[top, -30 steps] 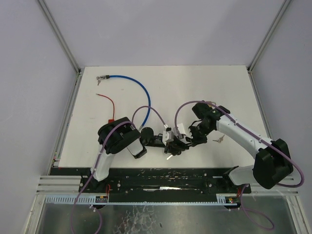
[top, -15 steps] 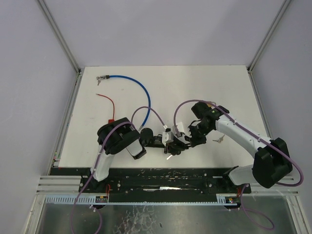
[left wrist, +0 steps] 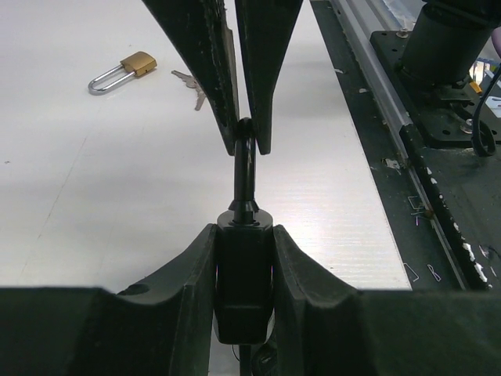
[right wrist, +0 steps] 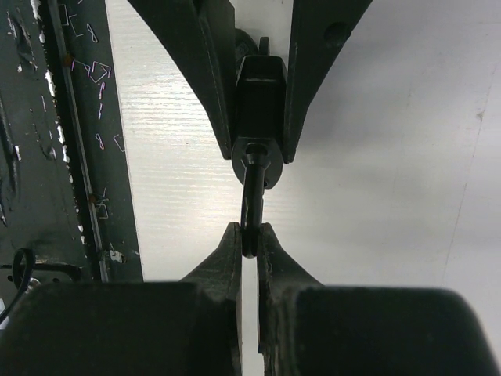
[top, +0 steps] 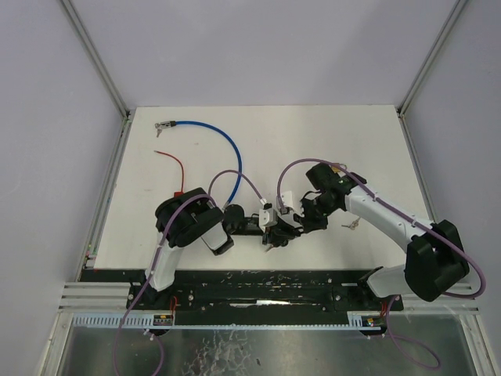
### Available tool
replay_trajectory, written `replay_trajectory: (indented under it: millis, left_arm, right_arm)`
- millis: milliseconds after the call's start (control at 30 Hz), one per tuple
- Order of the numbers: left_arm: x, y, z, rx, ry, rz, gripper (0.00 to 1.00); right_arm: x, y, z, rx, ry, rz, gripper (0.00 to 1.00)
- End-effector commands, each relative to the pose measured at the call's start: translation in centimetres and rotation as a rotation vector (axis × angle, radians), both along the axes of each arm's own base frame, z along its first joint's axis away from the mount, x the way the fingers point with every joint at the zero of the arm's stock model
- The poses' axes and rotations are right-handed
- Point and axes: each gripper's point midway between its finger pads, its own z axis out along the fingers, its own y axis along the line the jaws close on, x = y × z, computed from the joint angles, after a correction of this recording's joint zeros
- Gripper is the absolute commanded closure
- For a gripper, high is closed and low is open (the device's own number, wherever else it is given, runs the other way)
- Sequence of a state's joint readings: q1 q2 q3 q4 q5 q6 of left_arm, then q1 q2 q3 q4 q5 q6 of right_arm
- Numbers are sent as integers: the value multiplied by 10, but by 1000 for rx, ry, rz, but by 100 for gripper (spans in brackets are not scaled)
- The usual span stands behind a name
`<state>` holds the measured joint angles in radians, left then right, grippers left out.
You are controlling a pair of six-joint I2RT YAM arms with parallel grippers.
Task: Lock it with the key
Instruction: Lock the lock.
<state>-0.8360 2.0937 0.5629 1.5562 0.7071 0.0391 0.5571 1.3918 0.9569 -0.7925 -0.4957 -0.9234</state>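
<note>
A black padlock (left wrist: 244,274) is held off the table between both arms. My left gripper (left wrist: 244,258) is shut on its body. My right gripper (right wrist: 249,239) is shut on the tip of its black shackle (right wrist: 250,200), which stands straight out of the body (right wrist: 260,106). From above, the padlock (top: 274,231) sits between the left gripper (top: 262,227) and the right gripper (top: 293,225), near the table's front edge. A silver key (left wrist: 192,82) lies flat on the table beside a brass padlock (left wrist: 125,69). The same key (top: 351,225) shows beside the right forearm.
A blue cable (top: 219,137) with a metal end (top: 162,125) curves across the back left. A thin red wire (top: 176,166) lies nearer. The black mounting rail (top: 258,278) runs along the near edge, close under both wrists. Purple arm cables (top: 235,178) loop above the table.
Both grippers and the padlock between them have shifted slightly left and away from the front edge. Both grips are unchanged.
</note>
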Motion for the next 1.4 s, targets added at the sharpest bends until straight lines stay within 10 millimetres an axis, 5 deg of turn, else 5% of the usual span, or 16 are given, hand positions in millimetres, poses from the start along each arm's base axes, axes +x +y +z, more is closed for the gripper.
replay_trajectory:
  millis: [0, 167, 300, 600, 767, 1033, 1367]
  left_arm:
    - [9, -7, 3, -31, -38, 36, 100]
    - [3, -24, 38, -107, -33, 10, 100]
    - [1, -43, 54, -151, -15, 3, 100]
    - [5, -62, 37, -150, 43, 34, 100]
    - [8, -54, 19, -109, 35, 62, 100]
    - [8, -45, 0, -66, 17, 70, 100]
    - [6, -36, -20, -19, -4, 55, 100]
  right_arm:
    - [9, 42, 2, 136, -20, 71, 100]
    - [4, 37, 47, 154, -67, 112, 100]
    - [4, 27, 51, 118, -101, 102, 100]
    - [1, 27, 26, 98, -50, 77, 100]
    - [12, 32, 17, 98, -53, 40, 100]
    - [1, 42, 8, 173, 44, 60, 100]
    - [-4, 30, -13, 124, 109, 65, 100]
